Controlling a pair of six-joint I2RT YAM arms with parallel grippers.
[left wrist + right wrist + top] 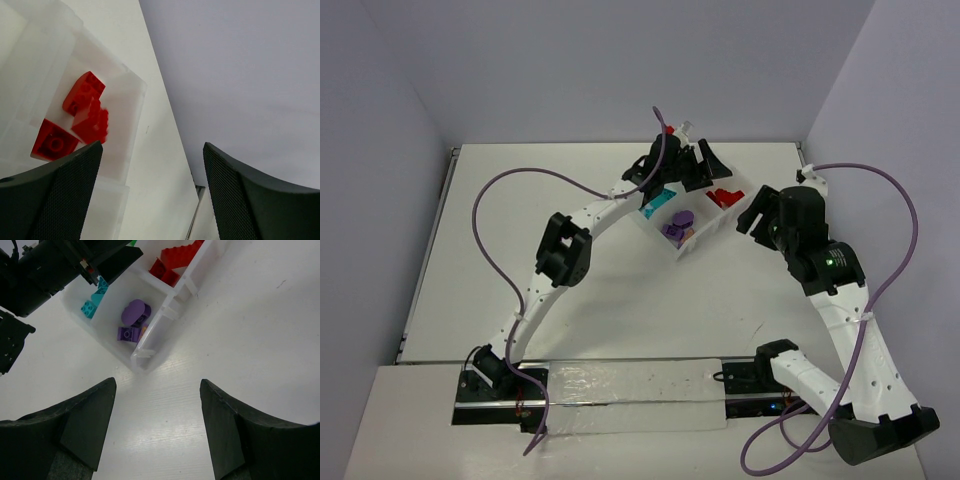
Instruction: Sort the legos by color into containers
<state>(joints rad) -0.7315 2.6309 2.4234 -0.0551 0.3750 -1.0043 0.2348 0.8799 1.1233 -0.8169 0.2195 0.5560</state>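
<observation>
White table (620,300) held tray (145,352) near far edge. Left pincer (152,150), right pincer (157,382) were released, empty. Risk: both crowded tray, could knock it.

My left pads (55,200) are black, finely mesh-textured. The tray (134,95) is cloudy translucent plastic; the red bricks (89,120) in it smooth, glossy plastic. The table (240,350) looks matt white, faintly ribbed.

Lab: white table (620,290), bare partition walls (600,70)

White arms (595,212), black fingers (50,200), purple cables (915,232)
</observation>
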